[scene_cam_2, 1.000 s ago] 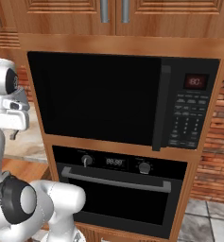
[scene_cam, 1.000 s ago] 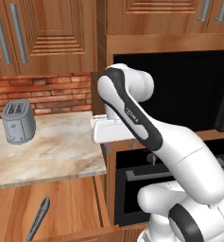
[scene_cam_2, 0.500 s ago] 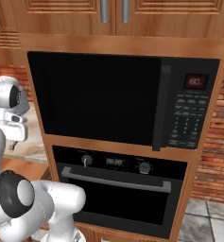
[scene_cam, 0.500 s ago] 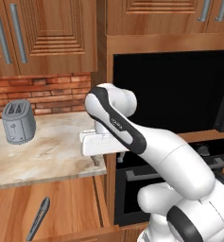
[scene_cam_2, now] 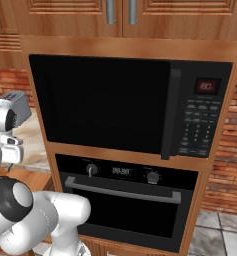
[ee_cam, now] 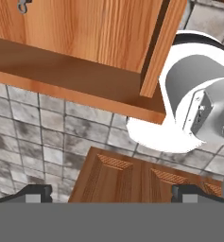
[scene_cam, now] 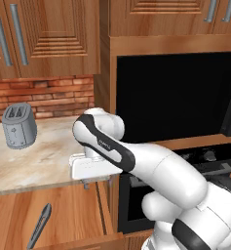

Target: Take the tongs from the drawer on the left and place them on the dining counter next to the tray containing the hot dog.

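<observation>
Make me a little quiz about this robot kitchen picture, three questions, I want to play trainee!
1. True or false: the tongs lie inside the open drawer.
2. What grey appliance sits on the small marbled counter? A) toaster B) kettle C) blender
3. Fill in: the gripper hangs above the drawer with its jaws ____.

Key:
1. True
2. A, the toaster
3. open, holding nothing
</observation>
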Motion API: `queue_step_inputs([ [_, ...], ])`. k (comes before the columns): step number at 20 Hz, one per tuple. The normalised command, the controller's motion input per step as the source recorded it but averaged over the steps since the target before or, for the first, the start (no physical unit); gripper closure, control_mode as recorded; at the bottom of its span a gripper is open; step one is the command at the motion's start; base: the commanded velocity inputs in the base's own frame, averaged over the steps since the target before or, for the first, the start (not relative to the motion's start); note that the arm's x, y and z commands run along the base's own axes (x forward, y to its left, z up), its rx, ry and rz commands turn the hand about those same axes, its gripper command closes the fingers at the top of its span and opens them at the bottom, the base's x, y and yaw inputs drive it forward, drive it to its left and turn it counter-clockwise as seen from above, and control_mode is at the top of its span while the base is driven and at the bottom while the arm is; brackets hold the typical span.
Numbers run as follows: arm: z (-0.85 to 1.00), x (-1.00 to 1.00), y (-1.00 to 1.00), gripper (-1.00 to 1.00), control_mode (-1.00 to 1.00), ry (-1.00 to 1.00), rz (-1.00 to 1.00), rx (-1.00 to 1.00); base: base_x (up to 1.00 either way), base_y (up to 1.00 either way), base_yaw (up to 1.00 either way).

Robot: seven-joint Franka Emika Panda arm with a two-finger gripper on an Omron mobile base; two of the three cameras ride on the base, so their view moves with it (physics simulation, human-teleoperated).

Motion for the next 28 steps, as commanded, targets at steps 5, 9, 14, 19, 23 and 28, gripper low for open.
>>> queue_step_inputs([
  [5, -0.49, 0.00, 0.36, -1.00, -1.00, 0.00, 0.00, -0.02, 0.00, 0.00, 0.00],
  [9, -0.45, 0.00, 0.33, -1.00, -1.00, -0.05, 0.00, -0.01, 0.00, 0.00, 0.00],
  [14, -0.40, 0.00, 0.25, -1.00, -1.00, -0.15, 0.00, 0.00, 0.00, 0.00, 0.00],
  [19, -0.41, 0.12, 0.23, -1.00, -1.00, -0.19, 0.00, 0.00, 0.00, 0.00, 0.00],
  [23, -0.41, 0.32, 0.22, -1.00, -1.00, -0.17, 0.00, 0.00, 0.00, 0.00, 0.00],
  [28, -0.15, 0.37, 0.17, -1.00, -1.00, -0.08, -0.02, 0.00, 0.00, 0.00, 0.00],
])
